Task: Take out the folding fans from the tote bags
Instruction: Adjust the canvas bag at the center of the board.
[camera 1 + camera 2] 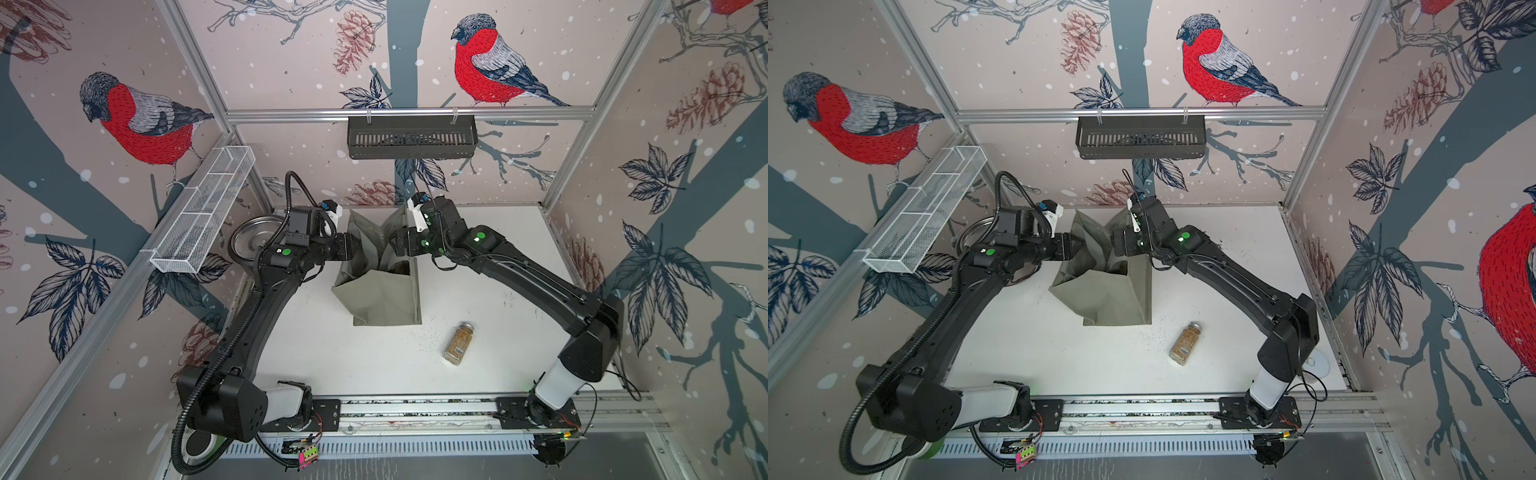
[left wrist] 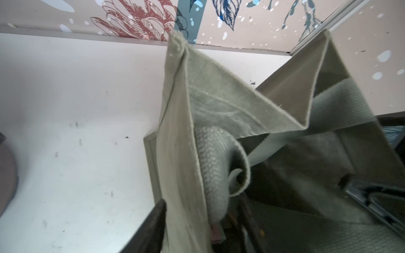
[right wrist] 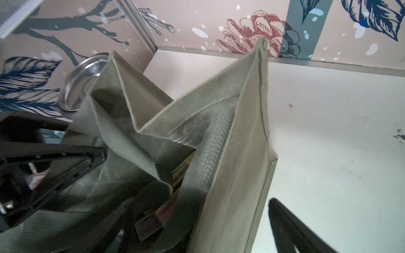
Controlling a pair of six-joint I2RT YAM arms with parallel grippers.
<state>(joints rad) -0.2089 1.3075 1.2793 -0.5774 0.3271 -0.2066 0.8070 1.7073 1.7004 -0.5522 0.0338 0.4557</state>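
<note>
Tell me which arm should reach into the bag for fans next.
Right, probably. The right claw is open at the tote bag rim, folding fans showing just inside; the left claw straddles the opposite wall, better for steadying the bag.

No words or numbers can be read. The glass jar point(image 1: 458, 344), lower right of middle, has a label point(image 1: 455, 352) too tiny to read.

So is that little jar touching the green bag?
Apart. In both top views, bare white table shows between the jar and the bag.
</note>
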